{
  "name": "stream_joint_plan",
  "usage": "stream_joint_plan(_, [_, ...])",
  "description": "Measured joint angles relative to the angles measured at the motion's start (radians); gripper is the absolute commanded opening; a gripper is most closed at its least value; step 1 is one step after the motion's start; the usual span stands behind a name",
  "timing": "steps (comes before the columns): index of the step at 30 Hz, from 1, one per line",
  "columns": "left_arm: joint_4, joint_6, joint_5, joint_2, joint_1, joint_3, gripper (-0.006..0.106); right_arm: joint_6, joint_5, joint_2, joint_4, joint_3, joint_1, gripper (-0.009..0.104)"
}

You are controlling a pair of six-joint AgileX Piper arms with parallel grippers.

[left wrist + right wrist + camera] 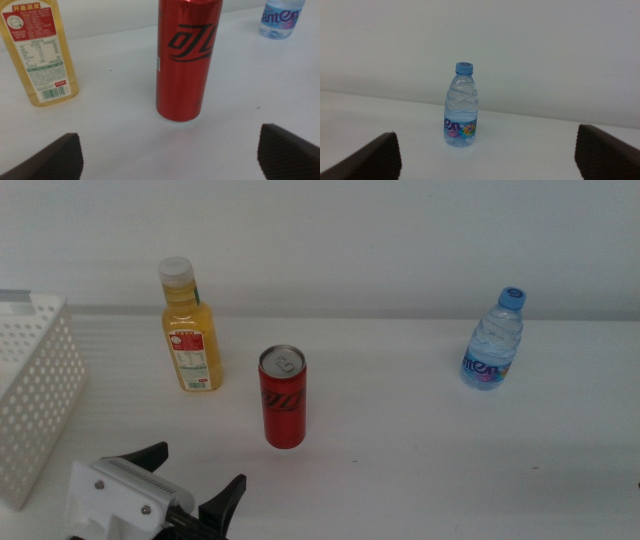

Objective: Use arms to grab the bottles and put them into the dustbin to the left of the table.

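Reaching for the first pick seems to be the step in hand; all three items stand upright on the table (400,470) and none is in the dustbin (35,395) at 9 o'clock. The left gripper (185,485) sits at 7 o'clock, jaws wide apart, holding and touching nothing; the red can (282,396) stands just ahead of it, near the centre, with the juice bottle (189,327) at 10 o'clock of the can. I judge the next move must carry the jaws forward around the can, then close. The right gripper (487,155), also spread and empty, faces the water bottle (494,340) at 2 o'clock, well apart.
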State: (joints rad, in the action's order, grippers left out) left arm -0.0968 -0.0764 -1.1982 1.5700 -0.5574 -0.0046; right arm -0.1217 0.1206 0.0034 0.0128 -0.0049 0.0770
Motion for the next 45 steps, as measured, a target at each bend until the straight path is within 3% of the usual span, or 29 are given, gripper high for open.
stream_joint_plan(18, [0.039,0.029,0.263,0.012,0.0,-0.241,0.094,0.0,0.0,0.0,0.0,0.0,0.0,0.093])
stream_joint_plan(45, [0.074,-0.027,0.212,0.268,0.0,-0.462,0.094,0.0,0.0,0.0,0.0,0.0,0.0,0.093])
